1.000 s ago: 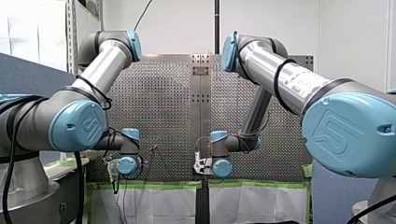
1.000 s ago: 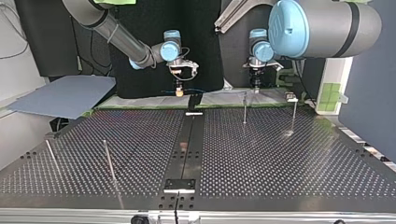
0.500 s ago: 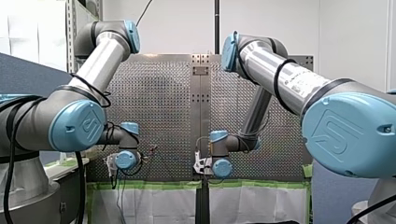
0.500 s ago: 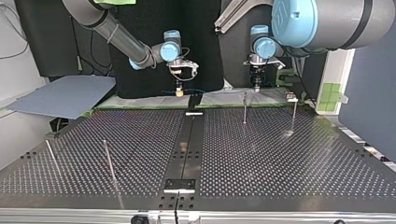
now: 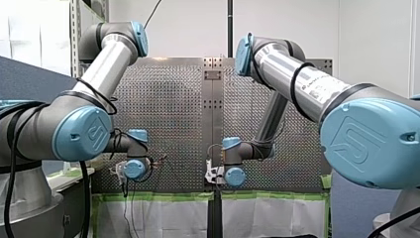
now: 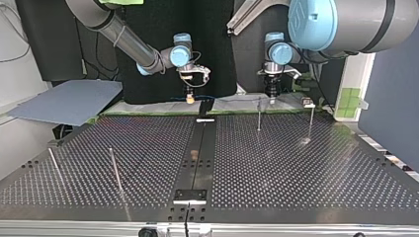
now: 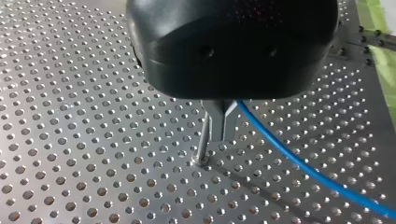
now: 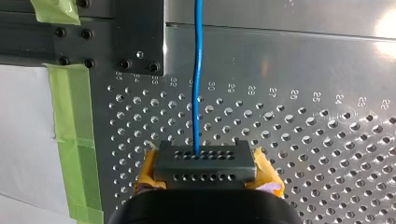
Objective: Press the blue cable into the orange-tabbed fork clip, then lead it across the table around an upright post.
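Perforated table, blue cable clamped in right gripper

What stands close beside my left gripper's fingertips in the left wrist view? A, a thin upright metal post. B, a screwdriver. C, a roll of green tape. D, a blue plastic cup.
A: the left wrist view shows a thin upright metal post rising from the perforated table close beside my left gripper, while the blue cable runs off from the gripper's other side.
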Controlling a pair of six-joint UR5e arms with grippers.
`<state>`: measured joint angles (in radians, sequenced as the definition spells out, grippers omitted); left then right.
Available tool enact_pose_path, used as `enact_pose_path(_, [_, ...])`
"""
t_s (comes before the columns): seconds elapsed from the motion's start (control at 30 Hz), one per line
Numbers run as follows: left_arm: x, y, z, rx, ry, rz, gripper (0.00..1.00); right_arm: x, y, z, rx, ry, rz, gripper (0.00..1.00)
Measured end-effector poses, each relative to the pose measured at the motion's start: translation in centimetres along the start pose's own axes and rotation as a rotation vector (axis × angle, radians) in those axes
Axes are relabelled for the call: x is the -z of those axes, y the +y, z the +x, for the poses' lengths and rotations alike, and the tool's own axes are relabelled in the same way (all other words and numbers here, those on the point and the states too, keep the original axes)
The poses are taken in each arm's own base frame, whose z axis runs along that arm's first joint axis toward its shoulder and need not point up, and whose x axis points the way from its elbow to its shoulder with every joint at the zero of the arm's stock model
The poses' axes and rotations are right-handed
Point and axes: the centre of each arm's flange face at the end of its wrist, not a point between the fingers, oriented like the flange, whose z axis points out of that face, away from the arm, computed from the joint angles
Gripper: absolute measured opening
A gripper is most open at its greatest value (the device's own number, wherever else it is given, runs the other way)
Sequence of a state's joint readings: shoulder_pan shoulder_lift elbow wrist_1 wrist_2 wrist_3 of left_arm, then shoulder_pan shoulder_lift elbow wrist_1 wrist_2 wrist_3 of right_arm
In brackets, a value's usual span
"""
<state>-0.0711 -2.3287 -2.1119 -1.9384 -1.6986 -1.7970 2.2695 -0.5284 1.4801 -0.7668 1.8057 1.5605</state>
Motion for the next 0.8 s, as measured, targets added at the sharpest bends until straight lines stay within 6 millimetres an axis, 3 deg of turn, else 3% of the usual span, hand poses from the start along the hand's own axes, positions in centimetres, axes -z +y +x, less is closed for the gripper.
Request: enact_pose_path(0.8, [-2.5,-0.5,-0.4,0.015,0.041,0.007,0.00,-0.1,0.2,0.0,-0.001,-0.001,-0.004,0.00])
